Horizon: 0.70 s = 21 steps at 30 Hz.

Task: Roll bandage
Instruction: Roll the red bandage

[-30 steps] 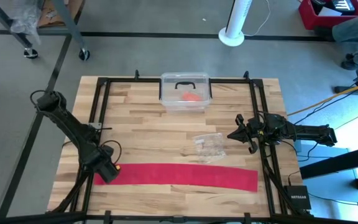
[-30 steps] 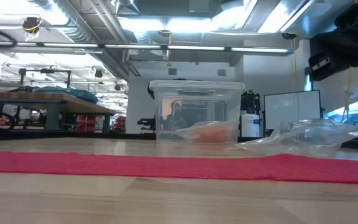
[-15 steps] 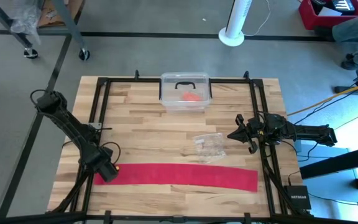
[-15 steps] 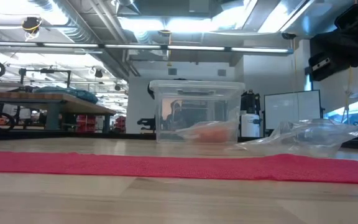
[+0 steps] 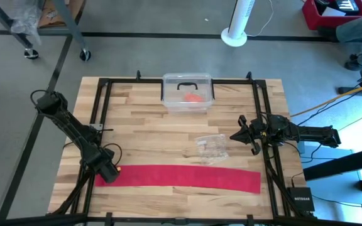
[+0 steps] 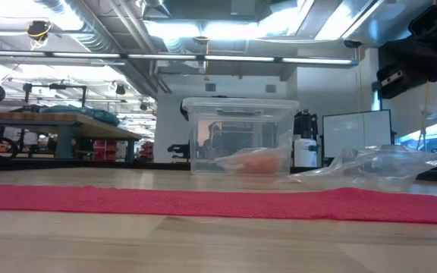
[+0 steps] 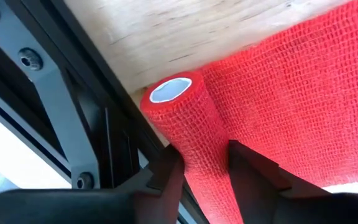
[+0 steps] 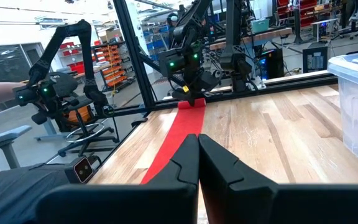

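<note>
— Little is rolled so far, I'd judge. The bandage (image 5: pixel 181 177) lies flat along the near edge of the table (image 5: pixel 168 132), almost its whole length spread out. Only its left end has a start: a small tight roll (image 7: pixel 185 124) with a pale core, seen in the left wrist view.

— And the left gripper (image 7: pixel 201 165)?

— It sits at that left end, one finger on each side of the roll, pinching it or very nearly so. The right gripper (image 8: pixel 197 149) is pressed together, holding nothing, parked at the table's right side well away from the cloth.

— So what's left?

— Nearly everything: the roll must be turned along the full strip to its right end. The clear box (image 5: pixel 187 93) at the far edge and the plastic bag (image 5: pixel 211 147) mid-table are untouched.

— Anything different from a second ago?

— At table height, the left arm's black cable loop has come lower, as that arm moved down; the strip, the box, the bag and the right arm sit alike. The left fingers have drawn in from a wider spread; the right stayed closed.
</note>
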Each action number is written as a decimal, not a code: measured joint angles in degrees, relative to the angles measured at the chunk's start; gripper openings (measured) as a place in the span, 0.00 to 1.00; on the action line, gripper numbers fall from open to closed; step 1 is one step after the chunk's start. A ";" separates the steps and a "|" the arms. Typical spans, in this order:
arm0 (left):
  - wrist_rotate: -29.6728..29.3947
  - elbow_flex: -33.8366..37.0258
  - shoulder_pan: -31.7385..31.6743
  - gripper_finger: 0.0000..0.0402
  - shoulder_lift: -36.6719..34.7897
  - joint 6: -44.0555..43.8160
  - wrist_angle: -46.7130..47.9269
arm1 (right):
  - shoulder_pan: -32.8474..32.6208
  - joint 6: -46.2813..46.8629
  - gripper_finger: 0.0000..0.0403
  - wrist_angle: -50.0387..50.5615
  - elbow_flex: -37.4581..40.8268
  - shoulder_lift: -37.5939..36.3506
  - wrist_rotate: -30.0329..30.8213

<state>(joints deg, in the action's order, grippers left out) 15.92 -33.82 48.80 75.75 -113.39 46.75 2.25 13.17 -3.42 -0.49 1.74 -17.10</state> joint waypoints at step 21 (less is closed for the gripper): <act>-2.63 -7.04 -0.02 0.14 0.20 1.80 10.01 | -0.01 0.02 0.02 0.06 -0.01 0.00 -0.01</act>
<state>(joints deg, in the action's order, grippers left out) 13.29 -40.86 48.77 75.94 -111.60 56.76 2.24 13.18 -3.36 -0.49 1.74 -17.11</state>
